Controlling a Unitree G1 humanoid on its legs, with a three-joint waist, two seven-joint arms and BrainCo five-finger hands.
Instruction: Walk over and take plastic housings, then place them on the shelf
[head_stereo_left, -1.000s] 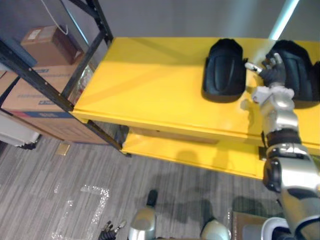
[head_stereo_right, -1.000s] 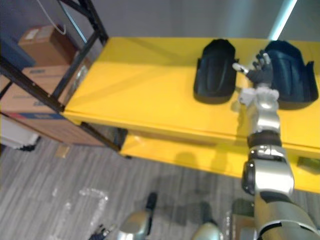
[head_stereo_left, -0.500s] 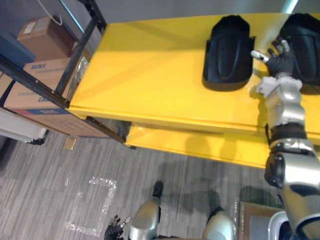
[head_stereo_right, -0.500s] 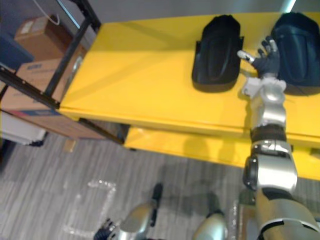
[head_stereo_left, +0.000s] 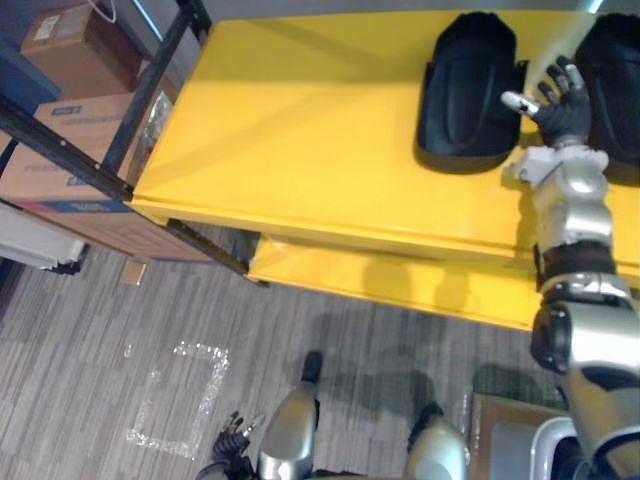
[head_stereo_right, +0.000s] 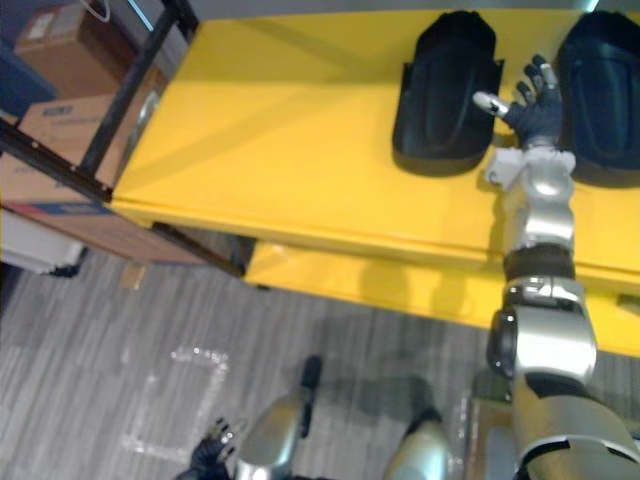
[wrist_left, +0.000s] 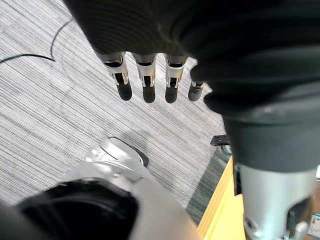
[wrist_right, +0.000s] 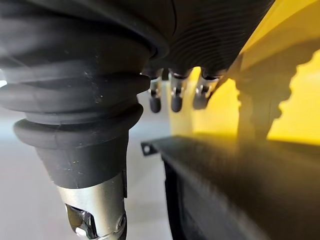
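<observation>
- Two black plastic housings lie flat on the far right part of the yellow shelf's top: the left housing (head_stereo_left: 468, 90) and the right housing (head_stereo_left: 612, 85), side by side with a bare yellow strip between them.
- The right hand (head_stereo_left: 560, 105) hovers over that strip, fingers spread and holding nothing. Its thumb reaches towards the left housing's right edge; whether it touches, I cannot tell.
- The yellow shelf (head_stereo_left: 290, 130) has a lower yellow board (head_stereo_left: 400, 285) showing under its near edge.
- The left hand (wrist_left: 145, 80) hangs low over the grey floor (head_stereo_left: 80, 350), fingers straight and loose, empty.
- A black rack (head_stereo_left: 100, 160) with cardboard boxes (head_stereo_left: 60, 120) stands to the left.
</observation>
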